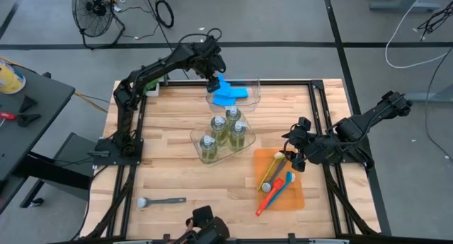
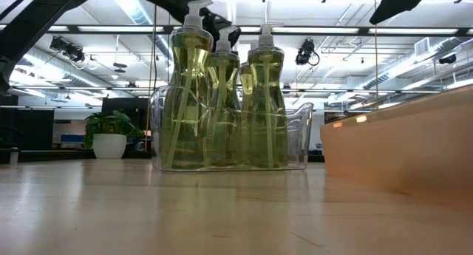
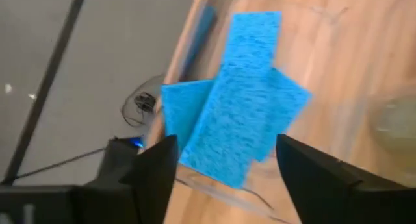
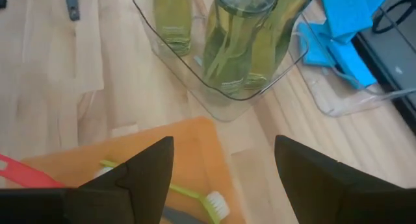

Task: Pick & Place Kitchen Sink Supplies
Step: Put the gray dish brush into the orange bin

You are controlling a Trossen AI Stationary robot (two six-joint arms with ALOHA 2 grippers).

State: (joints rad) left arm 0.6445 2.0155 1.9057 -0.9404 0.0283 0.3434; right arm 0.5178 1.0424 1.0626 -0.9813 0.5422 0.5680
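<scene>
- We find no brand, label or legible writing on any item in any view.
- The left gripper (image 1: 214,80) hangs over the far bin (image 1: 255,95), just above the sponges (image 1: 231,93). Its wrist view shows both fingers (image 3: 159,175) spread wide with nothing between them: released.
- That wrist view shows what the high view blurs together: several flat blue sponges lying crossed over one another inside the clear bin, one long piece (image 3: 244,100) on top.
- The right gripper (image 1: 296,159) sits at the tray (image 1: 294,198), over its far right corner. Its fingers (image 4: 146,172) are apart and empty: released.
- The bottles (image 1: 225,129) stand upright in the middle bin (image 1: 198,139). We count four from above.
- The low view shows their pumps (image 2: 194,9), their liquid level and their inner tubes; there the bottles (image 2: 225,100) overlap and hide the sponges entirely.
- The high view shows brushes on the tray: a yellow-green brush (image 1: 271,172), a red brush (image 1: 267,199) and a blue brush (image 1: 278,189), lying close together.
- The right wrist view shows the yellow-green brush head (image 4: 213,203) and a red tip (image 4: 26,172).
- A grey brush (image 1: 163,201) lies alone on the table (image 1: 170,166), near the front left, well apart from the tray. Only the high view shows it whole.
- A plant (image 2: 111,133) shows in the low view and, partly hidden, in the high view.
</scene>
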